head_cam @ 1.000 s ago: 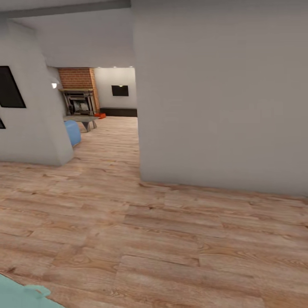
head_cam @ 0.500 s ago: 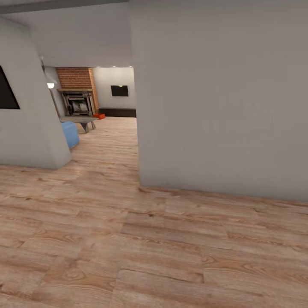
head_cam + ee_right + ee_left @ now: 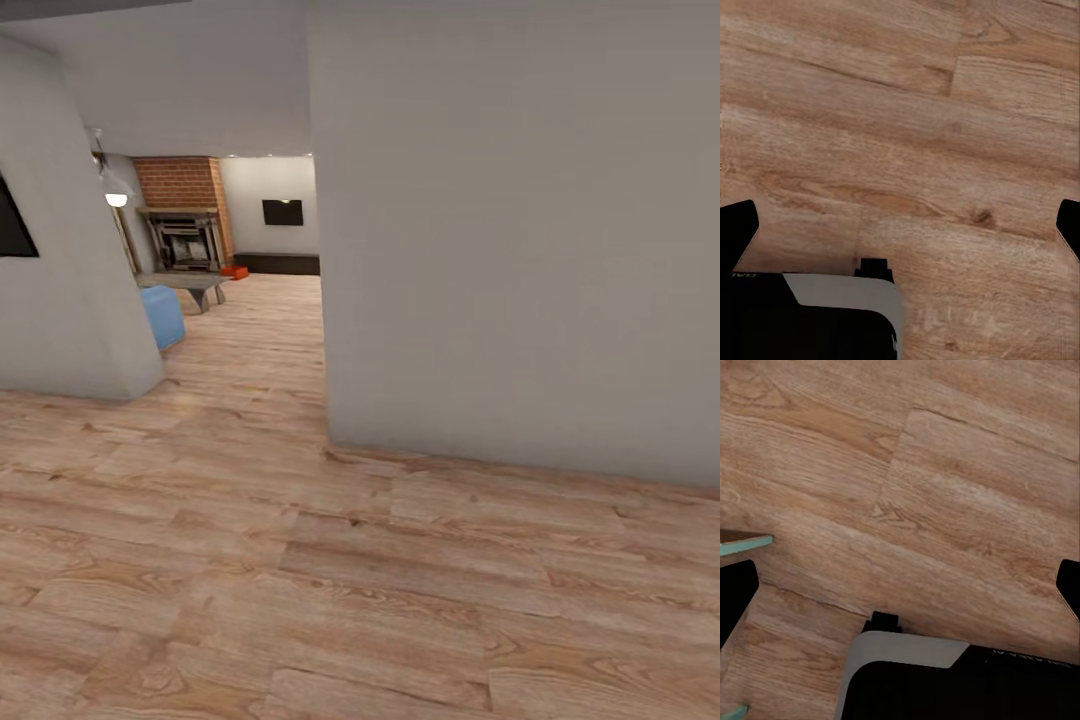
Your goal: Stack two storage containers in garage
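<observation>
Down the hallway past the grey wall [image 3: 520, 230], the living room [image 3: 250, 250] opens with its brick chimney [image 3: 178, 182] and fireplace [image 3: 185, 240]; an orange-red container [image 3: 235, 271] sits on the plank floor [image 3: 300, 560] just beside the hearth, far off, too small to tell whether it is one bin or two. A grey bench [image 3: 185, 285] and a blue seat [image 3: 163, 315] stand nearer. The left gripper [image 3: 900, 585] and right gripper [image 3: 900, 225] both hang spread wide over bare planks, holding nothing.
</observation>
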Motion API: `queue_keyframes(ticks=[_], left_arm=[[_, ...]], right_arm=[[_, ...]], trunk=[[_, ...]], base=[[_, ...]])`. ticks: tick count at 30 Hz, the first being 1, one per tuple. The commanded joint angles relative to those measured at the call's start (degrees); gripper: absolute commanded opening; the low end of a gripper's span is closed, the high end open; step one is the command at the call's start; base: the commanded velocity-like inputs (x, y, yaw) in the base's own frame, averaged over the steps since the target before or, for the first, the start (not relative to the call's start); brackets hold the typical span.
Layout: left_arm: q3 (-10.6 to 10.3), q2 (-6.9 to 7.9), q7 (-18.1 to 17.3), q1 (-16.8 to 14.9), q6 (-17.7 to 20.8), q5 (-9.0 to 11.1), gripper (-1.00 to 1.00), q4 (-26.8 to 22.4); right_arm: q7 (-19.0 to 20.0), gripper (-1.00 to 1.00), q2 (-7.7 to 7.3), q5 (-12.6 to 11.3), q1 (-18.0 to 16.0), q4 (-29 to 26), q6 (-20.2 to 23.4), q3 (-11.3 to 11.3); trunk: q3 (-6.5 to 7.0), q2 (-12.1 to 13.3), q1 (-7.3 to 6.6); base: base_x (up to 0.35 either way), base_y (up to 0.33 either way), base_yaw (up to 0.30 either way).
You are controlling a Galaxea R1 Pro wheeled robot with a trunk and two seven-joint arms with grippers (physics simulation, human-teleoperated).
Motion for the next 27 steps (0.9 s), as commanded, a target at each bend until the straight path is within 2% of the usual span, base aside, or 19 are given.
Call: queue_keyframes(ticks=[1, 27], left_arm=[[0.1, -0.03, 0.0, 0.0, -0.2, 0.5, 1.0, 0.0], [0.1, -0.06, 0.0, 0.0, -0.2, 0.5, 1.0, 0.0]], right_arm=[[-0.4, 1.0, -0.02, 0.1, 0.0, 0.0, -0.1, 0.4], [-0.4, 1.0, -0.02, 0.1, 0.0, 0.0, -0.1, 0.4]], trunk=[[-0.1, -0.1, 0.05], [-0.1, -0.1, 0.05]], base=[[0.327, 0.0, 0.196], [0.327, 0.0, 0.247]])
